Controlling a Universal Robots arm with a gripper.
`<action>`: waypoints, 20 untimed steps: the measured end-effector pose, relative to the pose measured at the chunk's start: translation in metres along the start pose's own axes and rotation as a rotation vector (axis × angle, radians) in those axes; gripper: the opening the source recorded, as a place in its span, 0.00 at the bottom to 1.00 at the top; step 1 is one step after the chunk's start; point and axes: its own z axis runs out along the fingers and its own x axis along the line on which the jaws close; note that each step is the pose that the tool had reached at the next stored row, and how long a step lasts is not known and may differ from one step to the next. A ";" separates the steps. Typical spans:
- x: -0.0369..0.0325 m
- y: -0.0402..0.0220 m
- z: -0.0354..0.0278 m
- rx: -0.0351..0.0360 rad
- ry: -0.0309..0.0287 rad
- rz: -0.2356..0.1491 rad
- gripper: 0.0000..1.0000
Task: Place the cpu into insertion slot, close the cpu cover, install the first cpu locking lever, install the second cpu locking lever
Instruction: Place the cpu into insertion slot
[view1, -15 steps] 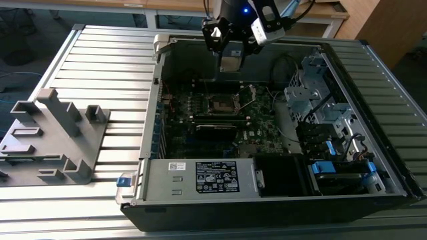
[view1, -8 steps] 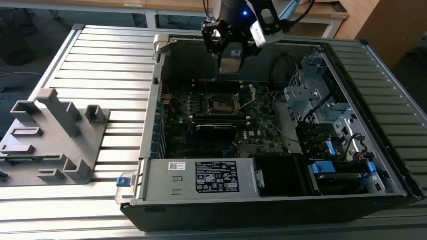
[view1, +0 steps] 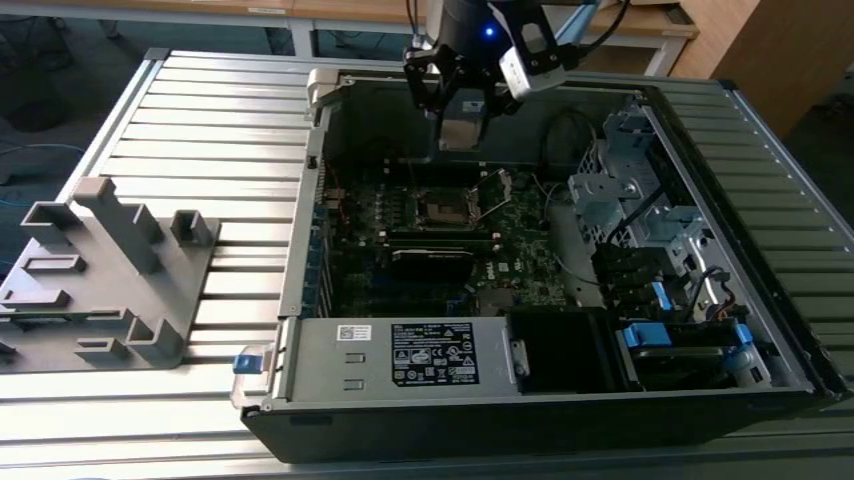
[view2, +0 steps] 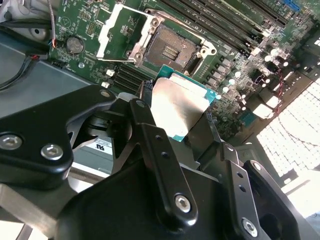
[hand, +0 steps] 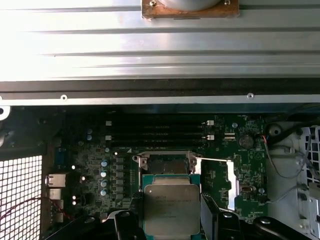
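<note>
Held item: cpu (view2: 177, 107) — grey metal top, green rim — clamped at opposite edges by the fingers (view2: 141, 112), closed on it, in the air over the motherboard (view2: 85, 20).
Below it: insertion slot (view2: 172, 50), uncovered; cpu cover (view2: 106, 29) swung open beside the slot.
Housing: computer case (view1: 400, 355) — open, lying on the slatted counter (view1: 214, 110).

we found the cpu (hand: 171, 210) cut off at the first wrist view's edge, hiding part of the insertion slot (hand: 165, 164); in the second wrist view the gripper (view2: 176, 122) hid one end of it.
</note>
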 end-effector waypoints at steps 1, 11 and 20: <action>0.0000 0.0000 0.0002 0.0000 0.0000 0.000 0.54; 0.0000 -0.0002 0.0024 -0.0002 -0.0001 0.000 0.54; -0.0001 -0.0006 0.0068 0.0001 0.0000 0.000 0.54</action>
